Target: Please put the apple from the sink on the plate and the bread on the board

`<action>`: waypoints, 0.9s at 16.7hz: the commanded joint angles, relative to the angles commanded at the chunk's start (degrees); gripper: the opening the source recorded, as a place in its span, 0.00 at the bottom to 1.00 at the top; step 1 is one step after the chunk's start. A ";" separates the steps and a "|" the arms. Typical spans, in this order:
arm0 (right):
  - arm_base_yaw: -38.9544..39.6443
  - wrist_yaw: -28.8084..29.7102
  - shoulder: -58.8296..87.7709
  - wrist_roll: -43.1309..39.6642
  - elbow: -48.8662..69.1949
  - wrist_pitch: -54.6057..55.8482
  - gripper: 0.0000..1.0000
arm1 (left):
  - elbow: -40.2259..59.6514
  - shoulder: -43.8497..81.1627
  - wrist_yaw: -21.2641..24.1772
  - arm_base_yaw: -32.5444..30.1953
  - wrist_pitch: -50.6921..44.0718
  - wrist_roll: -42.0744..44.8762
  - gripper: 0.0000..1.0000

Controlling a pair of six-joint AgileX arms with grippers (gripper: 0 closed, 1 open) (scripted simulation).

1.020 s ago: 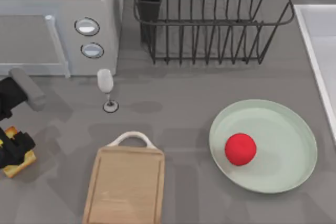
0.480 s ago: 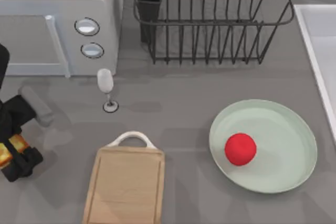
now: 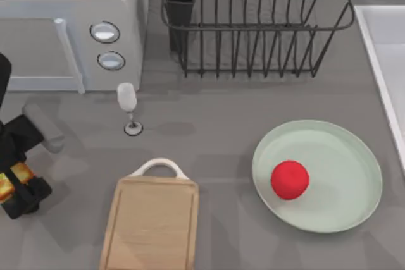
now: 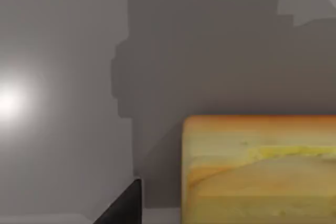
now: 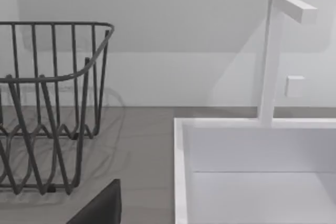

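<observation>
Apple (image 3: 290, 179) sits on the plate (image 3: 354, 156), left of the plate's centre, near the surface's right edge; I judge that half of the task done. Sink (image 3: 386, 49) lies along the right edge, and its basin reads empty in the right wrist view. Bread (image 3: 14, 178) is at the far left edge of the surface, at my left gripper (image 3: 16, 184) but not pinched, a gap between the visible finger and its side. Left wrist view shows the slice close up, with bare grey surface and shadow behind it, and I judge it still resting on the surface. Board (image 3: 152, 226) lies at the near edge, left of centre, handle pointing away, with nothing on it; bread and board are well apart. Remaining: grip the slice, lift it, carry it rightward over the board, lower it, release. Right arm is parked near the sink; I cannot tell how its fingers stand.
</observation>
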 joint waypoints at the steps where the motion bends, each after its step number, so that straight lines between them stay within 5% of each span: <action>1: 0.00 0.00 0.00 0.00 0.00 0.00 1.00 | 0.00 0.00 0.00 0.00 0.00 0.00 0.40; 6: 0.00 0.00 0.00 0.00 0.00 0.00 1.00 | 0.00 0.00 0.00 0.00 0.00 0.00 0.02; 15: 0.00 0.00 0.00 0.00 0.00 0.00 1.00 | 0.26 -0.89 0.43 -0.10 -0.81 -0.31 0.00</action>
